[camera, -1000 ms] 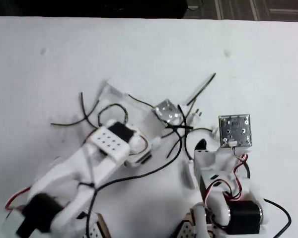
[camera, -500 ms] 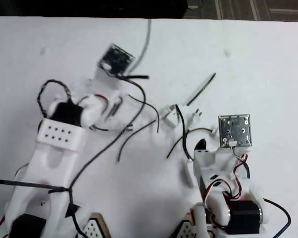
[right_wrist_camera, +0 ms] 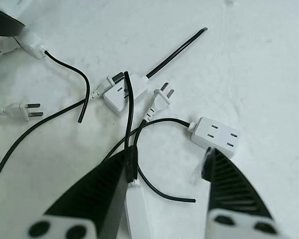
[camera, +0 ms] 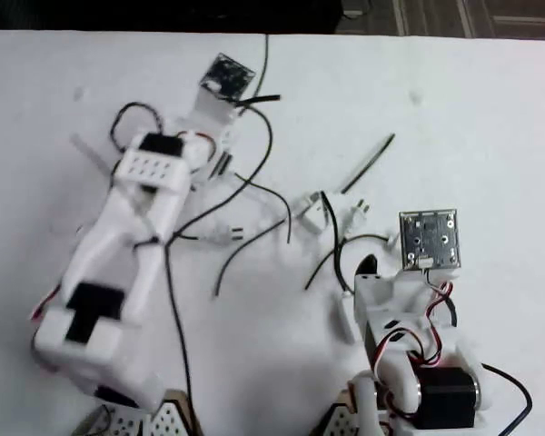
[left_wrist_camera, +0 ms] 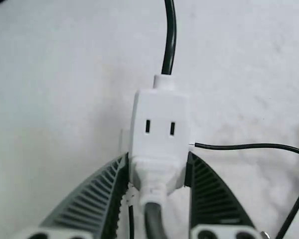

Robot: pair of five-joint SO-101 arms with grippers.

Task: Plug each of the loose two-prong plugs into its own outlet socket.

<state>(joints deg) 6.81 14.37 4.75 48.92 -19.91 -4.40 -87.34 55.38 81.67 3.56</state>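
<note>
My left gripper (left_wrist_camera: 157, 162) is shut on the near end of a white outlet socket (left_wrist_camera: 159, 127). A white plug (left_wrist_camera: 152, 186) is seated in that end, and a black cord runs off its far end. From above, this gripper (camera: 216, 118) holds the socket (camera: 227, 77) near the table's far edge. My right gripper (right_wrist_camera: 167, 154) stands open above a tangle of cords. A second socket (right_wrist_camera: 214, 134) lies by one of its fingers (right_wrist_camera: 224, 184). A loose plug (right_wrist_camera: 162, 97) lies beside a third socket (right_wrist_camera: 117, 94). Another loose plug (right_wrist_camera: 22, 109) lies farther off.
Black cords (camera: 254, 195) loop across the middle of the white table (camera: 490, 118). A white outlet socket (camera: 345, 318) on a cord lies beside the right arm (camera: 409, 354). A loose black cable end (camera: 372, 159) points to the far right.
My left arm has swung from the table's middle to the far left, carrying the socket and its cord away from the tangle. The right arm has kept still.
</note>
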